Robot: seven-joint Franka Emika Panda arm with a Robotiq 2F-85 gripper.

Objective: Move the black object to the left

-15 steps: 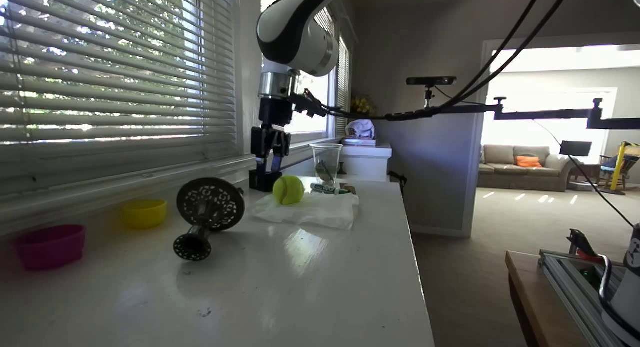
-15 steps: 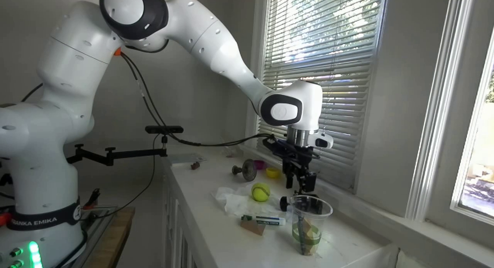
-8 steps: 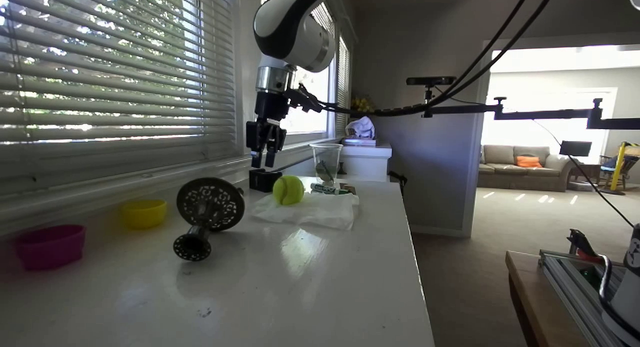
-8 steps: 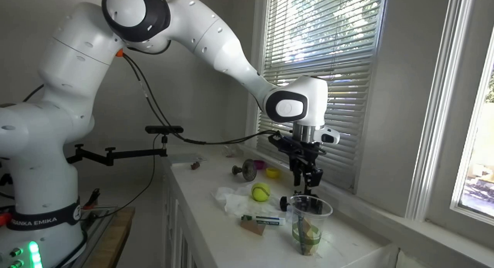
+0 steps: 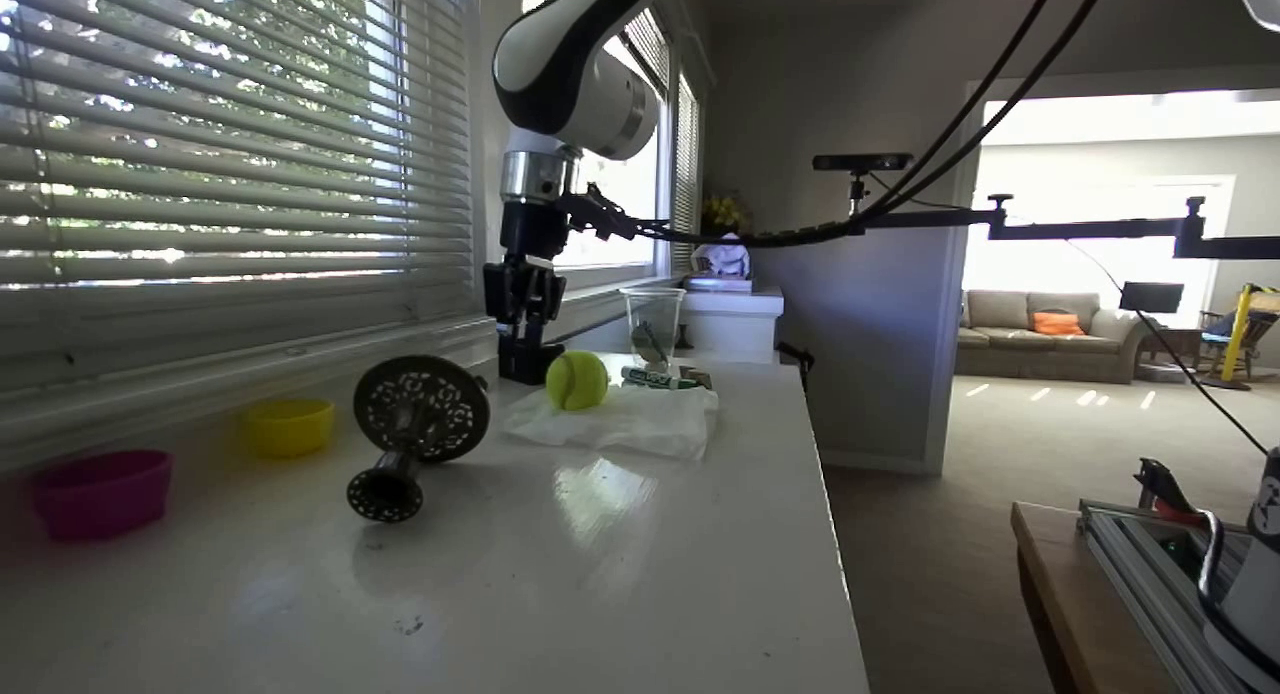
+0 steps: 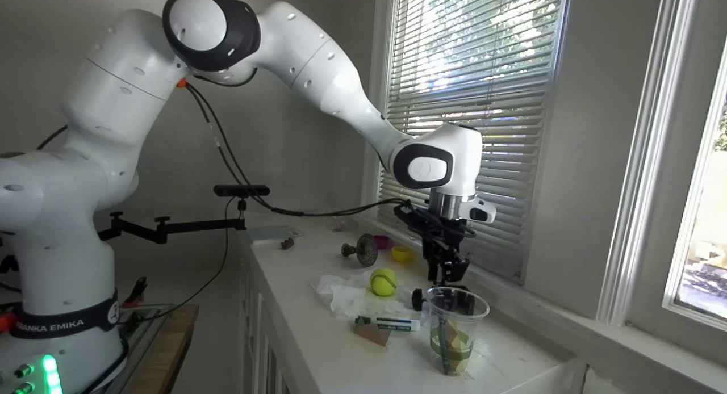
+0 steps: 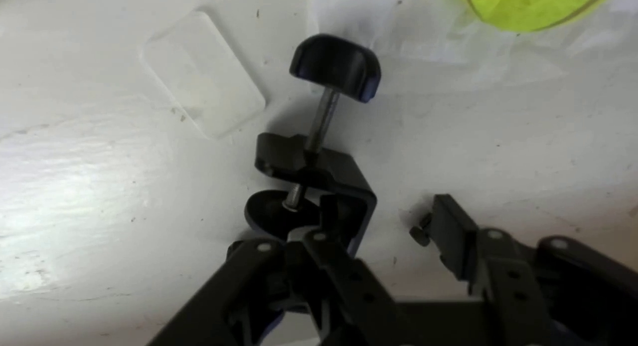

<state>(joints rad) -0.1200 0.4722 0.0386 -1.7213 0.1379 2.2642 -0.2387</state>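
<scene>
The black object is a matte black clamp with a screw and a rounded knob. In an exterior view it point(image 5: 534, 366) stands on the counter by the window sill, behind the tennis ball. In another exterior view its knob point(image 6: 418, 299) shows, with the body partly behind the clear cup. In the wrist view its bracket point(image 7: 339, 171) lies ahead and left. My gripper point(image 7: 386, 211) is open and points down. Its left finger overlaps the clamp's opening in the wrist view; its right finger is apart from it. My gripper point(image 5: 522, 334) is low over the clamp; contact cannot be told.
A tennis ball point(image 5: 577, 380) sits on a white sheet point(image 5: 640, 424). A marker point(image 6: 392, 324) and a clear cup point(image 6: 451, 348) stand near the clamp. A dark mesh disc point(image 5: 420, 409), a yellow cup point(image 5: 288, 429) and a magenta cup point(image 5: 100, 494) lie further along the counter.
My gripper rose off the clamp and shifted toward the window, then came down again over it. The clamp and the other things have not visibly moved.
</scene>
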